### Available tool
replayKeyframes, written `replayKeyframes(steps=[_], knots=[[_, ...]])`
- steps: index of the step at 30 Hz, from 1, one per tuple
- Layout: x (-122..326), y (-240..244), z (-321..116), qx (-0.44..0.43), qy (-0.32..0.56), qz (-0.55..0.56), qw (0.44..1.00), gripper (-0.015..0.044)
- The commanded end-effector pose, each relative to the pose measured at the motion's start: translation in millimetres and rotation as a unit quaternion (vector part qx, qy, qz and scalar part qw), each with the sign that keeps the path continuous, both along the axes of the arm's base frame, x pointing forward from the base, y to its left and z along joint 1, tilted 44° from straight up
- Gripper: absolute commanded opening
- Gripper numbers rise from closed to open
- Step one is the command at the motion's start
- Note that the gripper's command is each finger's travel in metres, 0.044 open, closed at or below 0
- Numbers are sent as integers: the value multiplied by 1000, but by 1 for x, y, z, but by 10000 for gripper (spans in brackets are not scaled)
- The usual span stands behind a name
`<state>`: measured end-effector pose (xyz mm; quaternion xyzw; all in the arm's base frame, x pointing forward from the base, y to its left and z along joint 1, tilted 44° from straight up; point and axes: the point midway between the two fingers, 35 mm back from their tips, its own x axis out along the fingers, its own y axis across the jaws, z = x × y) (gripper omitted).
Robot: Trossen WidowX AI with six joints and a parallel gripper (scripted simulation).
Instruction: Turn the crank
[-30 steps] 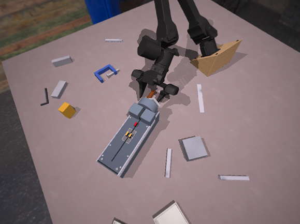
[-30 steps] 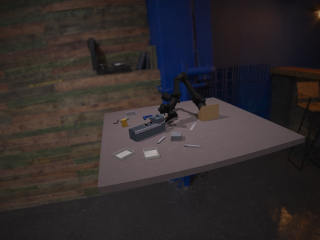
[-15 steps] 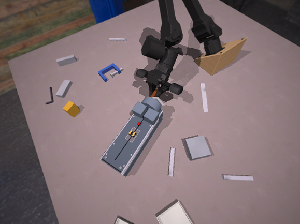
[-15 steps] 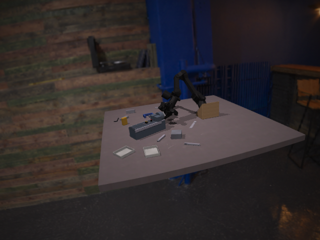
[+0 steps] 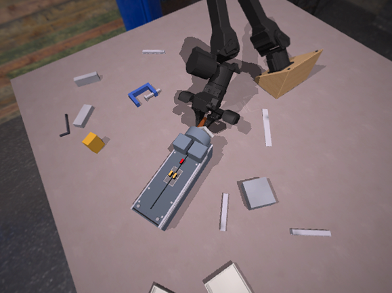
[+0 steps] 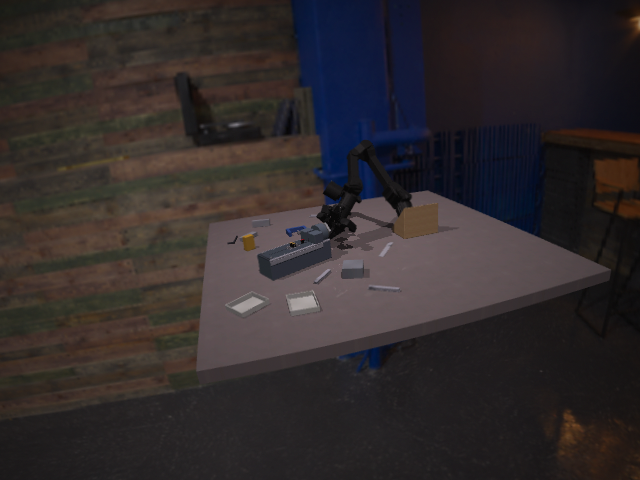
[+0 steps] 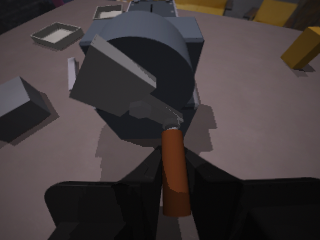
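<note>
The grey machine (image 5: 161, 193) (image 6: 294, 260) lies on the table with its round crank end toward the arm. The red pointer (image 5: 181, 160) stands in the slot between the grey blocks and the two brass zero marks (image 5: 172, 174), off level with them on the crank side. The light grey crank arm (image 7: 117, 77) carries an orange-brown handle (image 7: 175, 172) (image 5: 201, 122). My gripper (image 7: 170, 149) (image 5: 202, 122) is shut on the handle, one finger on each side of it. The pointer and marks are hidden in the wrist view.
A grey block (image 5: 258, 192) and white strips (image 5: 266, 127) (image 5: 224, 211) lie beside the machine. A blue clamp (image 5: 139, 91) and a yellow block (image 5: 93, 142) lie on its other side. A wooden wedge (image 5: 294, 75) stands by the arm's base. Two trays (image 6: 247, 304) (image 6: 302, 303) lie beyond the machine.
</note>
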<state>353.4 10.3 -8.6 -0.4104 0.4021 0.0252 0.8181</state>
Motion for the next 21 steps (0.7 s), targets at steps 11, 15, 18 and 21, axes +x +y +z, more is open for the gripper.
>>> replayKeyframes(steps=[11, 15, 18, 21], knots=[[-7, 6, -21, -1, 4, 0, 1000, 0], [-10, 10, -24, 0, 4, 0, 1000, 0], [-11, 14, -26, 0, 4, 0, 1000, 0], [-13, 18, -28, 0, 4, 0, 1000, 0]])
